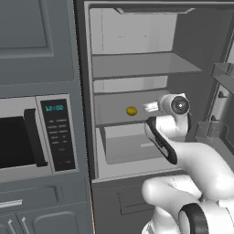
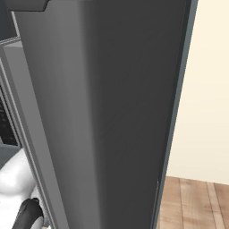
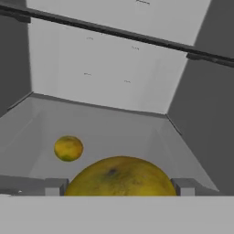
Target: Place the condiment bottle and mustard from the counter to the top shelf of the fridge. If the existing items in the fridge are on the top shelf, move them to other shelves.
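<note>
The fridge [image 1: 119, 32] stands open, and its top shelf [image 1: 137, 65] is bare. My gripper [image 1: 149, 108] reaches in over the middle shelf [image 1: 112, 104]. In the hand view a large yellow lemon [image 3: 121, 176] sits between the fingertips [image 3: 55, 186], which are on both sides of it, but my gripper [image 3: 119, 186] is open around it. A second lemon [image 1: 131, 110] [image 3: 68, 148] lies on the same shelf, further in and to the left. The condiment bottle, the mustard and the counter are out of view.
A pale drawer [image 1: 132, 146] sits below the middle shelf. The fridge door [image 2: 112, 112] stands open on the right, its bins [image 1: 224, 73] close to my arm. A microwave [image 1: 27, 137] is built in left of the fridge.
</note>
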